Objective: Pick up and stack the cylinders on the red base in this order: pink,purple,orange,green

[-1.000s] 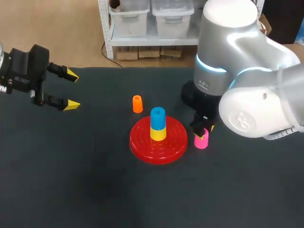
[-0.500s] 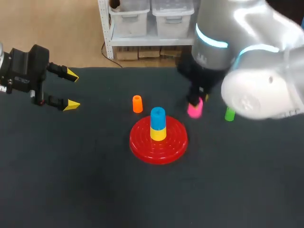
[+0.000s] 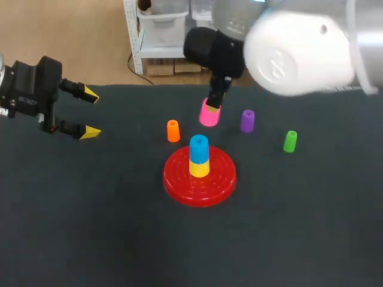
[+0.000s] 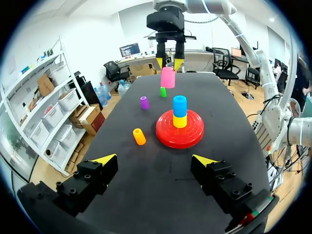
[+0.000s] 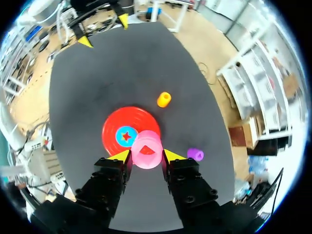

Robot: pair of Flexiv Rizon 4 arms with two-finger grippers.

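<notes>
Cylinder grab: pink one up off the table

Right gripper [image 5: 146,155] had both yellow tips pinching the pink cylinder [image 5: 147,148] from two sides, holding it in the air near the far side of the red base [image 3: 221,179]. The base already carried a blue cylinder [image 3: 198,146] stacked on a yellow cylinder [image 3: 199,167] right at its middle. The orange cylinder [image 3: 173,131] stood upright on the table [image 3: 90,227] just beside the base, toward my left. The purple cylinder [image 3: 247,121] and green cylinder [image 3: 289,142] stood over on the right, a bit apart from each other. The left gripper [image 3: 91,113] hung at the table's left edge with fingers spread wide, gripping nothing, well apart from all the cylinders.
</notes>
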